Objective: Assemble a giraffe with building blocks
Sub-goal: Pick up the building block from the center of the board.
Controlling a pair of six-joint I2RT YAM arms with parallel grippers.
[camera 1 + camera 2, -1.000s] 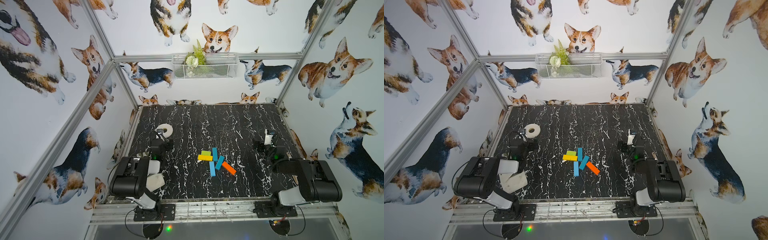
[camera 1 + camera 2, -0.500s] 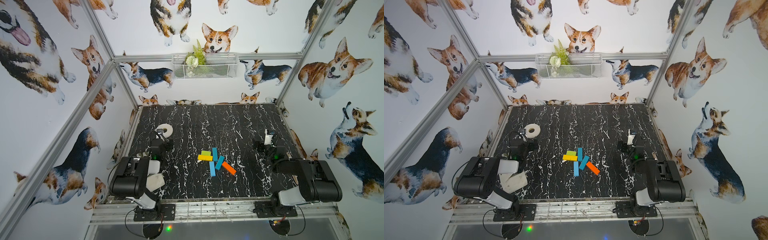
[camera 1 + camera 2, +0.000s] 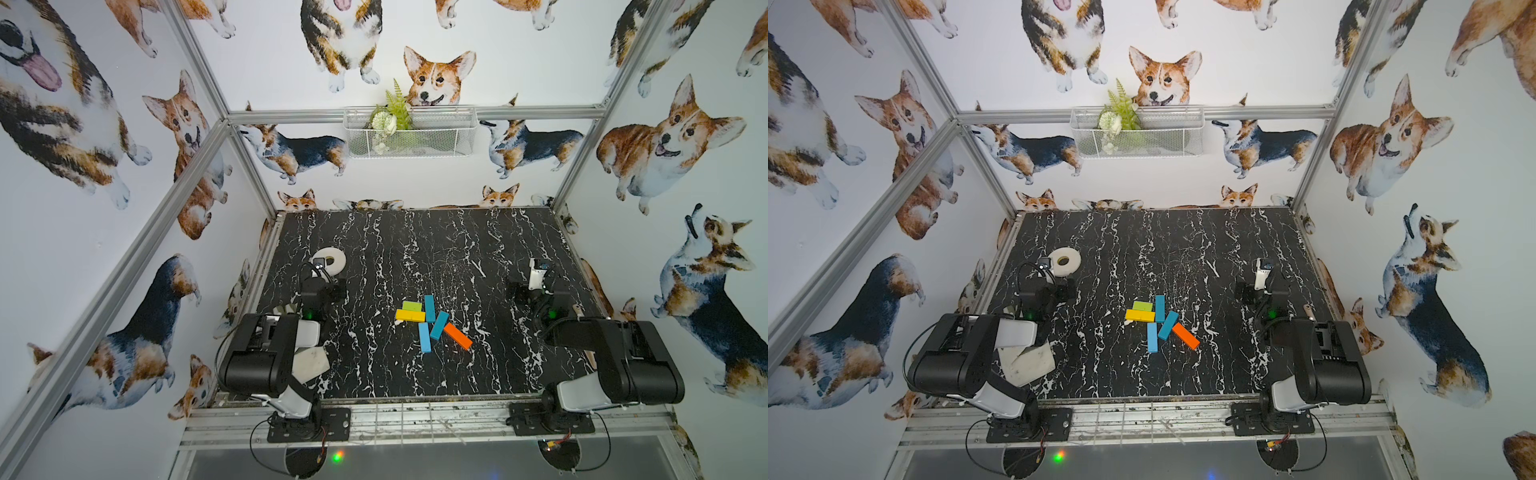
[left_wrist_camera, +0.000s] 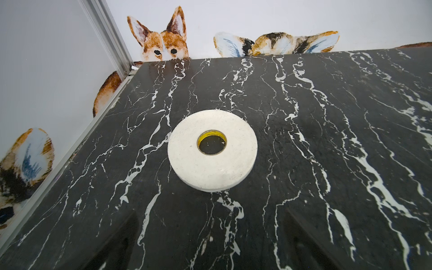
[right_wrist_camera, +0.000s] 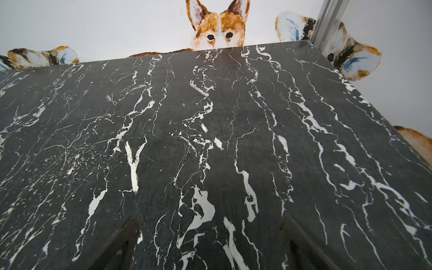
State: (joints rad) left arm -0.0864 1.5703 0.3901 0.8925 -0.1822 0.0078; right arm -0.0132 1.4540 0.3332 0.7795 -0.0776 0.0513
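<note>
Top views: nothing has moved in the last second. The giraffe (image 3: 432, 322) blocks lie loose at the middle of the table (image 3: 374, 249), not yet assembled. The left gripper (image 4: 210, 212) and right gripper (image 5: 208, 216) rest wide open, empty, well apart from them.

In the wrist views the left hand (image 4: 211, 245) and right hand (image 5: 209, 245) show only as dark, blurred finger stubs, cut off by the picture's edge. In a top view the wrist camera (image 3: 319, 263) overlaps the tape roll (image 3: 340, 263). Well nearer than that roll, the left arm (image 3: 257, 357) hides part of a pale slab (image 3: 311, 363).
</note>
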